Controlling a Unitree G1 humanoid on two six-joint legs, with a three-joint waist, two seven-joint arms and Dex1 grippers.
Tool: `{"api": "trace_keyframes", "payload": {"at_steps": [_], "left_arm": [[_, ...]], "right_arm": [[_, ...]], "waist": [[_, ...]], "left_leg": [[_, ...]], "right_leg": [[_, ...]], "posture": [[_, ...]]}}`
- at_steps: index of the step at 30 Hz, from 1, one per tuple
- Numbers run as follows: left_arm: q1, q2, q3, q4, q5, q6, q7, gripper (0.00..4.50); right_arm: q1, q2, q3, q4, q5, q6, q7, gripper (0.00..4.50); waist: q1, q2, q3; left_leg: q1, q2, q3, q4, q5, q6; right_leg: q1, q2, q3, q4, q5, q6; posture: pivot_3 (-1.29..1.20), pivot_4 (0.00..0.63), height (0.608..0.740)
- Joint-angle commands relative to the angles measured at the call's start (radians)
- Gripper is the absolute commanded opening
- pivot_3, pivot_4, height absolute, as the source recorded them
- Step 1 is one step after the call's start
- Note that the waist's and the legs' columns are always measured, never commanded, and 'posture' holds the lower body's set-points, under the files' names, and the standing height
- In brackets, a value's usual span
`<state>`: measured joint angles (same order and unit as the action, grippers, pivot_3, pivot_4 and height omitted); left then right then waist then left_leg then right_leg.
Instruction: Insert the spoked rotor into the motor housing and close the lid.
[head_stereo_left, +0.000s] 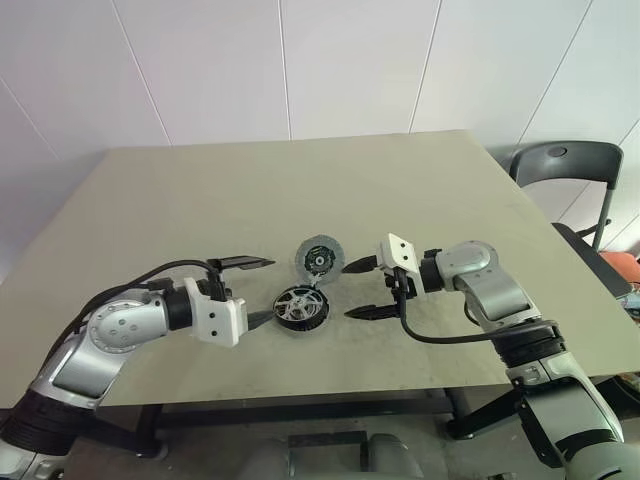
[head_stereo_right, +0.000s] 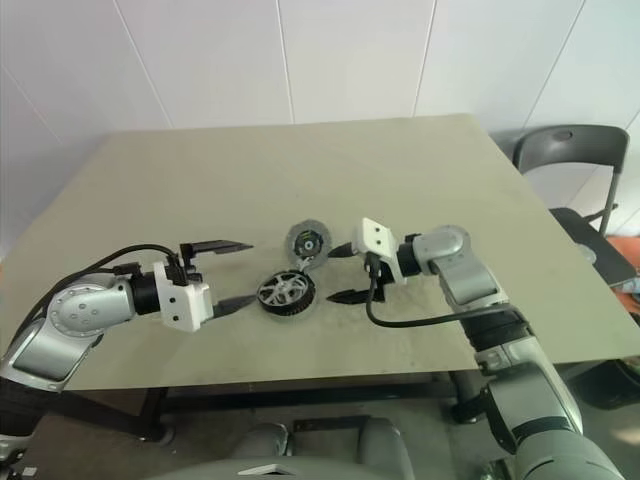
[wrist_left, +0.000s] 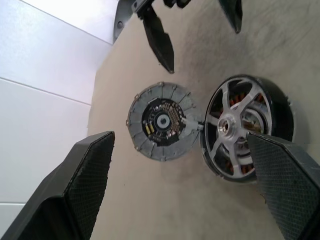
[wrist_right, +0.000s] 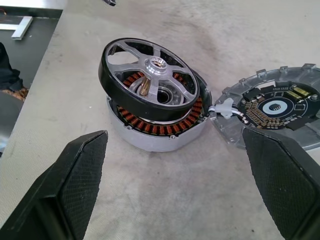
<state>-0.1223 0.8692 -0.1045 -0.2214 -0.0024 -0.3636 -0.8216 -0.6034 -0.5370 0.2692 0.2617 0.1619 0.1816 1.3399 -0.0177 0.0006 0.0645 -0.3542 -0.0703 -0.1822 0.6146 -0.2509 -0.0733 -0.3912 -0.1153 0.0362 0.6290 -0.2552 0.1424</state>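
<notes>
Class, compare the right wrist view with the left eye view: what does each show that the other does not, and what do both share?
Right wrist view alone: the spoked rotor sits tilted on the motor housing, not seated, with coppery windings exposed beneath its raised edge, and a short cable links the housing to the lid.

Left eye view alone: both arms over the table, the left gripper and right gripper with open jaws flanking the parts, and a chair beyond the table.

Both: rotor and housing together, with the lid lying beside them on the table, nothing gripped.
</notes>
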Motion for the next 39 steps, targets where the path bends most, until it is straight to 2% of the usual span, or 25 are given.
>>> {"api": "trace_keyframes", "payload": {"at_steps": [1, 6, 10, 14, 18, 22, 28, 29, 35, 39], "left_arm": [[0.003, 0.032, 0.076, -0.080, -0.159, 0.197, -0.051, 4.46], [-0.014, 0.022, 0.238, -0.157, -0.526, 0.673, -0.008, 4.46], [0.027, 0.003, 0.363, -0.169, -0.686, 0.861, 0.029, 4.46], [0.088, -0.096, 0.517, -0.119, -0.850, 0.962, 0.095, 4.46], [0.190, -0.162, 0.632, -0.118, -1.029, 1.084, 0.140, 4.50], [0.272, -0.252, 0.649, -0.147, -1.039, 1.054, 0.158, 4.50], [0.336, -0.311, 0.621, -0.165, -1.019, 1.063, 0.193, 4.50], [0.339, -0.316, 0.617, -0.166, -1.022, 1.066, 0.195, 4.50], [0.340, -0.339, 0.610, -0.137, -1.055, 1.086, 0.192, 4.50], [0.375, -0.320, 0.584, -0.157, -1.024, 1.065, 0.112, 4.50]], "right_arm": [[-0.025, 0.006, -0.007, -0.012, 0.009, -0.010, 0.004, 4.50], [-0.026, 0.012, -0.015, -0.030, 0.021, 0.015, 0.000, 4.50], [-0.042, 0.031, -0.022, -0.068, 0.052, 0.076, -0.008, 4.50], [-0.072, 0.061, -0.034, -0.104, 0.104, 0.165, -0.011, 4.50], [-0.085, 0.081, -0.012, -0.151, 0.144, 0.245, 0.002, 3.60], [-0.090, 0.086, 0.010, -0.190, 0.166, 0.282, 0.025, 2.22], [-0.071, 0.016, 0.072, -0.220, 0.164, 0.309, 0.130, 0.17], [-0.067, 0.005, 0.081, -0.230, 0.176, 0.328, 0.149, 0.04], [-0.050, -0.001, 0.113, -0.229, 0.155, 0.313, 0.153, 0.04], [-0.054, 0.032, 0.149, -0.200, 0.123, 0.272, 0.133, 0.04]], "waist": [[0.002, 0.000, 0.000], [0.002, 0.000, 0.000], [-0.005, 0.000, 0.000], [-0.005, 0.000, 0.000], [-0.001, -0.001, 0.000], [0.006, -0.001, 0.000], [0.006, -0.002, -0.001], [0.005, -0.002, -0.001], [0.001, -0.002, -0.001], [0.001, -0.002, -0.001]], "left_leg": [[0.000, 0.000, 0.000, 0.000, 0.000, 0.000], [0.000, 0.000, 0.000, 0.000, 0.000, 0.000], [0.000, 0.000, 0.000, 0.000, 0.000, 0.000], [0.000, 0.000, 0.001, 0.000, 0.000, 0.000], [0.000, 0.001, 0.001, 0.000, 0.000, 0.000], [-0.001, 0.000, 0.002, 0.000, 0.000, 0.000], [-0.001, 0.000, 0.004, 0.001, 0.000, -0.001], [0.000, 0.000, 0.004, 0.001, 0.000, -0.001], [0.000, 0.001, 0.006, 0.001, 0.000, -0.001], [-0.001, 0.001, 0.007, 0.001, 0.000, -0.001]], "right_leg": [[0.000, 0.000, 0.000, 0.000, 0.000, 0.000], [0.000, 0.000, 0.000, 0.001, 0.000, 0.001], [0.000, 0.000, 0.000, 0.001, -0.001, 0.001], [-0.001, 0.001, 0.002, 0.001, 0.000, 0.000], [-0.002, 0.001, 0.003, 0.001, 0.000, 0.000], [-0.002, 0.001, 0.004, 0.000, -0.001, -0.001], [-0.002, 0.000, 0.004, 0.000, -0.002, -0.004], [-0.002, 0.000, 0.005, 0.000, -0.002, -0.004], [-0.003, 0.000, 0.006, -0.001, -0.003, -0.004], [-0.003, 0.000, 0.007, -0.001, -0.002, -0.004]], "posture": [[0.00, 0.000, 0.740], [0.00, 0.000, 0.740], [0.00, 0.000, 0.740], [0.00, 0.000, 0.740], [0.00, 0.000, 0.740], [0.00, 0.000, 0.740], [0.00, 0.000, 0.740], [0.00, 0.000, 0.740], [0.00, 0.000, 0.740], [0.00, 0.000, 0.740]]}}
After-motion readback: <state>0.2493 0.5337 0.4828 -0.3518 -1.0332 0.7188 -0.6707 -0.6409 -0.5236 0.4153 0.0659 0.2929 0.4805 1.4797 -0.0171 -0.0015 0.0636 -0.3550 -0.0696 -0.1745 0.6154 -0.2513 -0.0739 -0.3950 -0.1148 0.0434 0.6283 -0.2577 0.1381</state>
